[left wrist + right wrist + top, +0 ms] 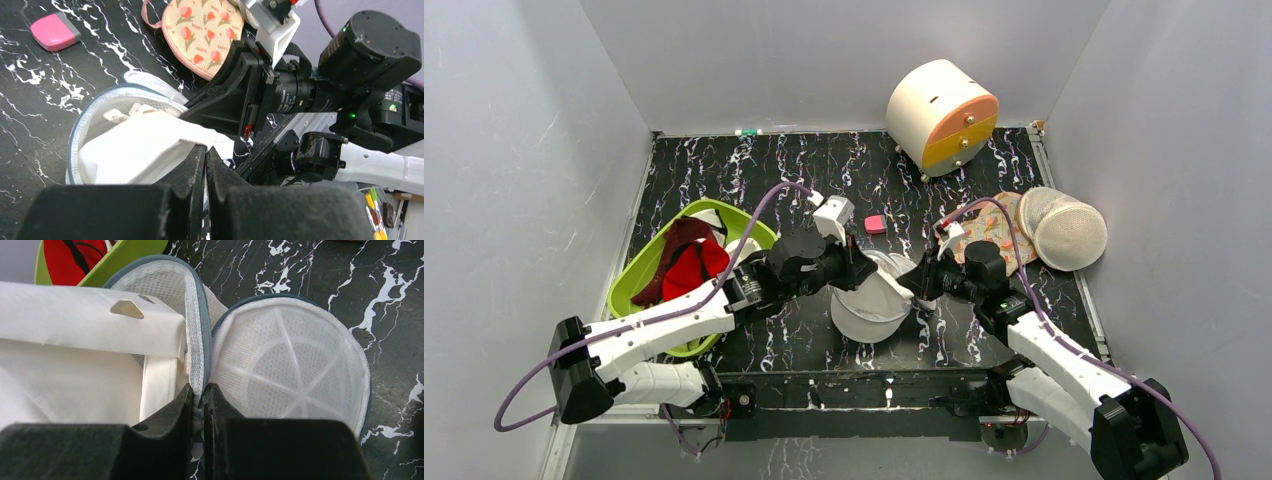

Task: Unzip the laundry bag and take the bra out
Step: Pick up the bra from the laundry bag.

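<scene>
Left arm (659, 330), right arm (1056, 357): white moulded link shells, black joint housings, lilac cable (776, 186) routed along each. Left end effector (205, 152), right end effector (198, 390): matt black flat fingers. White wrist camera bracket (834, 215).
</scene>
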Robot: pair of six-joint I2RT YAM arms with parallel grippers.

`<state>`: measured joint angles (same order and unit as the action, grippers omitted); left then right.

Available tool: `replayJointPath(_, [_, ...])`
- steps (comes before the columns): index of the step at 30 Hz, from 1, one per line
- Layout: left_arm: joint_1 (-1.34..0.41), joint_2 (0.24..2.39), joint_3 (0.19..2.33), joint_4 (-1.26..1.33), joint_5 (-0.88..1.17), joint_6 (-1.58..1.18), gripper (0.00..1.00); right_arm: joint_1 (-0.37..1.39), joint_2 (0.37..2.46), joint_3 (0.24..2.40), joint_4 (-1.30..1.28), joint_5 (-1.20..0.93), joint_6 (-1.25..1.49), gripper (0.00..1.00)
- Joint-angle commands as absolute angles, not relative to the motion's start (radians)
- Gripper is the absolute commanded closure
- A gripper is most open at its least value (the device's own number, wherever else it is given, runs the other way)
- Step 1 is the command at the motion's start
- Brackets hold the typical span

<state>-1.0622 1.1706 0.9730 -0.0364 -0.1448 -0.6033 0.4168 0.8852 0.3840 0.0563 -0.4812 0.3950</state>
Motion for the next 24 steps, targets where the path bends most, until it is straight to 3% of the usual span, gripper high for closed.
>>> replayJointPath(1, [-1.060, 1.148, 0.956, 0.034, -0.068, -0.593, 1.00, 0.419, 0.868, 0.426, 0.084, -0.460, 0.395, 1.00])
replayJointPath(6, [-1.060, 1.173, 0.980, 0.052, 0.020, -0.558, 1.00, 0.420, 0.881, 0.434, 0.082, -0.438, 0.405, 1.00])
replayJointPath(15, [-1.060, 1.000, 0.965, 0.147, 0.095, -0.477, 1.00, 0.420, 0.890, 0.416, 0.091, -0.420, 0.417, 1.00])
replayJointPath(24, [-1.060, 0.933, 1.098, 0.037, -0.042, -0.363, 1.00, 0.419, 0.901, 0.417, 0.097, -0.426, 0.419, 1.00])
